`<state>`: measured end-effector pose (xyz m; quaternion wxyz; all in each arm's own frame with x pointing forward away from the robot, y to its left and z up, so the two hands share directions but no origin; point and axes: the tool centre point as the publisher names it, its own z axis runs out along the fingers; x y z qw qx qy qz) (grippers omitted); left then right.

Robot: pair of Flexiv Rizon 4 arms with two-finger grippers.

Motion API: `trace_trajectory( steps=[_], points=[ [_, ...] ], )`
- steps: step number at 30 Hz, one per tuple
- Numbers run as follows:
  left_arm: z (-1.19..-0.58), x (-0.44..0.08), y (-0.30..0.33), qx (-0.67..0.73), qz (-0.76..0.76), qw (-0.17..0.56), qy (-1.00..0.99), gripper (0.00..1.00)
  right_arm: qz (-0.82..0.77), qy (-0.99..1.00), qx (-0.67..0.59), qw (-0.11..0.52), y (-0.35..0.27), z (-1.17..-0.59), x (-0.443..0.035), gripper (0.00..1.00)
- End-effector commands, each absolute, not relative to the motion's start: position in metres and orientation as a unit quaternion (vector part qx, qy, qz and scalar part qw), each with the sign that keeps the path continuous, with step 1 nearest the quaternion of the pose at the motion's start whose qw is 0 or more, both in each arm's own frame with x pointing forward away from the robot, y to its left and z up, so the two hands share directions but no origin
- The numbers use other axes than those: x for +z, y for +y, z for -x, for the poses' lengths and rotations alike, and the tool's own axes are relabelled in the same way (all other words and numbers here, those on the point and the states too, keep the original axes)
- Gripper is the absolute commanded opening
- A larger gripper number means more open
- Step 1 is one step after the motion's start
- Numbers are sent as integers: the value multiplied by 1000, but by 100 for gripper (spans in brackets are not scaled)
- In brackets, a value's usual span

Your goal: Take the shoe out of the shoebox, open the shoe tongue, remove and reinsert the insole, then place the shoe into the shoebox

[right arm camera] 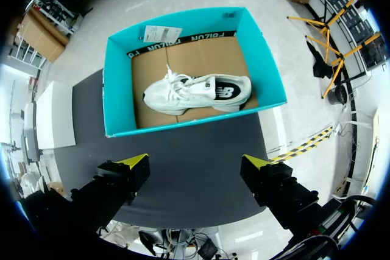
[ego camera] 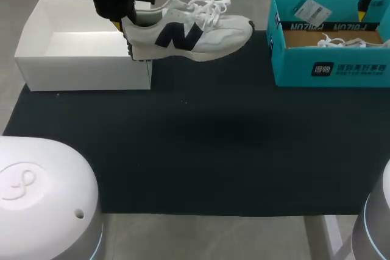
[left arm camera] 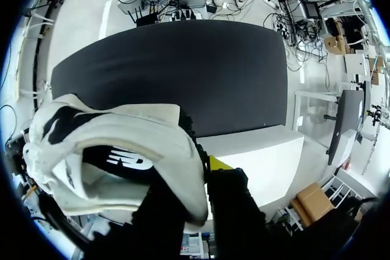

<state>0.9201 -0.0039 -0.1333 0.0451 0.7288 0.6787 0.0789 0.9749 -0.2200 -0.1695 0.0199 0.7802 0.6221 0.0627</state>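
Observation:
A white sneaker (ego camera: 195, 31) with a dark logo hangs level in the air, toe pointing right, between the two boxes. My left gripper (ego camera: 122, 24) is shut on its heel collar; in the left wrist view the heel wall of the sneaker (left arm camera: 116, 144) sits pinched between the fingers of my left gripper (left arm camera: 204, 172). The open white shoebox (ego camera: 79, 68) stands just left of and below the heel. My right gripper (right arm camera: 195, 165) stands open high above the teal shoebox (right arm camera: 116, 89), nothing between its fingers. A second white sneaker (right arm camera: 198, 92) sits upright inside that box.
A black mat (ego camera: 213, 138) covers the table between and in front of the boxes. The teal box (ego camera: 329, 68) sits at the back right, with a paper tag (ego camera: 312, 10) on its far wall. The white box (left arm camera: 262, 156) shows beside my left fingers.

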Motion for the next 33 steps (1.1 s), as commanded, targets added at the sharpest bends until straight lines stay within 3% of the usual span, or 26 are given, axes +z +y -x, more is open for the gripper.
trace_trajectory(
  steps=[1,33],
  points=[
    [-900,-145,-9,71,-731,62,676,0,-780,622,64,20,-220,-974,-170,100],
    [-809,-283,-91,70,-709,-10,701,0,-780,622,64,20,-220,-974,-170,100]
  ],
)
